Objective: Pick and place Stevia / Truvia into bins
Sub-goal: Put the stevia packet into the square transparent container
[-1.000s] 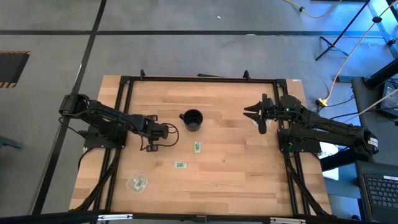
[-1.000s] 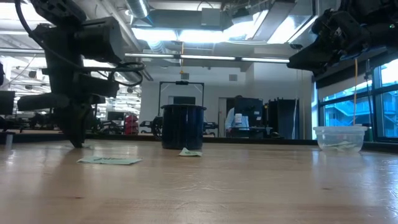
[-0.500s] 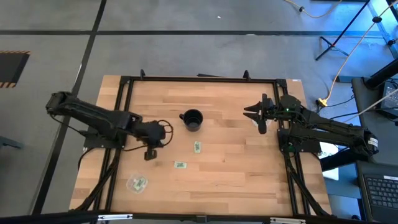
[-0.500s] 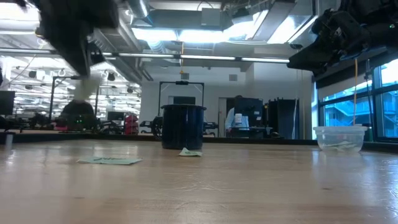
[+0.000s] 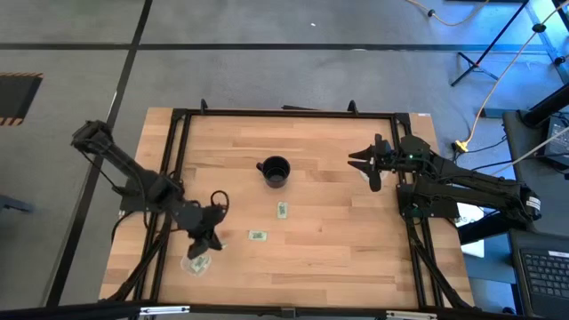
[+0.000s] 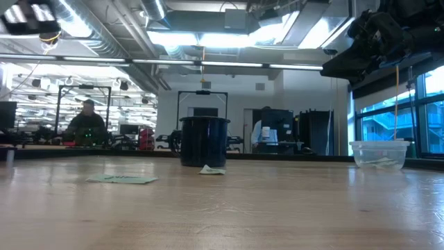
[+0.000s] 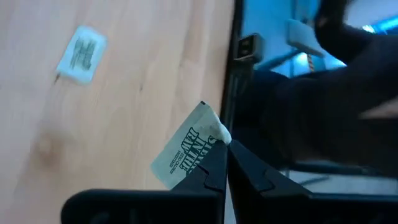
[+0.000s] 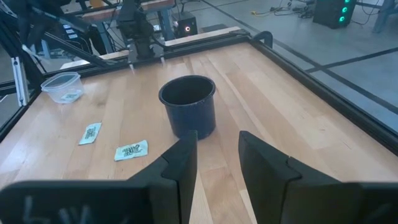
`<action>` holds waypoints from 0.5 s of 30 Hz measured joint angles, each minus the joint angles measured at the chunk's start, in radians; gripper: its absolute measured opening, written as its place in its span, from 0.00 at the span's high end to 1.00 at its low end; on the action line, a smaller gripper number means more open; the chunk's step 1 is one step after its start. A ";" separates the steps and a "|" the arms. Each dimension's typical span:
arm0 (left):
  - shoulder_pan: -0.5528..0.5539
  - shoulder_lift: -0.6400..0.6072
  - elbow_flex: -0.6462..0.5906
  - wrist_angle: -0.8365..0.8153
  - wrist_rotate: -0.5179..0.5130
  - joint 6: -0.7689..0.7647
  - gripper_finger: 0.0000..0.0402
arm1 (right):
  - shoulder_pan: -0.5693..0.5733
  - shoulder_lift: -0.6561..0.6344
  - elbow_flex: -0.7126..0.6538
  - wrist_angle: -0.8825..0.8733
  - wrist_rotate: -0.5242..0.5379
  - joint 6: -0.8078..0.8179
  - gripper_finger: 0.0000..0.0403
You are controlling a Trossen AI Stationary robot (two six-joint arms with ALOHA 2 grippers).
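My left gripper (image 5: 207,240) hovers just beside the near-left clear bin (image 5: 196,263) and is shut on a pale green Stevia packet (image 7: 186,152). That bin holds packets. Two more packets lie flat on the table (image 5: 282,211) (image 5: 258,236), in front of the black cup (image 5: 275,171). A second clear bin (image 6: 378,154), with a packet inside, stands on the right in the low view. My right gripper (image 5: 367,164) waits open above the table's right side, well off the cup (image 8: 188,106). My left gripper pinches the Stevia packet by one end (image 7: 213,144) between the tips of its two fingers (image 7: 214,174). The rest of the packet sticks out past the fingertips, lifted clear of the table.
The black cup stands upright mid-table, toward the far side. A black metal frame (image 5: 178,120) runs round the table's edges. A person sits in the room beyond the table (image 6: 87,121). Bare wood lies between the loose packets and the right arm.
My left gripper has risen from the table left of the cup, carrying the packet up with it. It has swung toward the near edge and now stands by the near-left bin. In the low view it has climbed out of the picture's top left.
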 joint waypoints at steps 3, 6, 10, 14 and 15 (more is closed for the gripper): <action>-0.077 0.036 0.000 0.017 -0.046 -0.130 0.99 | 0.000 0.000 0.000 -0.004 0.000 0.000 0.70; -0.150 0.087 0.000 0.058 -0.053 -0.274 0.99 | 0.000 0.000 0.000 -0.007 0.000 0.000 0.70; -0.244 0.172 0.000 0.162 -0.061 -0.430 0.99 | 0.000 0.000 0.000 -0.011 0.000 0.001 0.70; -0.305 0.248 0.001 0.135 -0.095 -0.572 0.99 | 0.000 0.000 0.000 -0.011 0.000 0.028 0.70; -0.312 0.265 0.001 0.101 -0.096 -0.601 0.99 | 0.000 0.000 0.000 -0.011 -0.001 0.034 0.70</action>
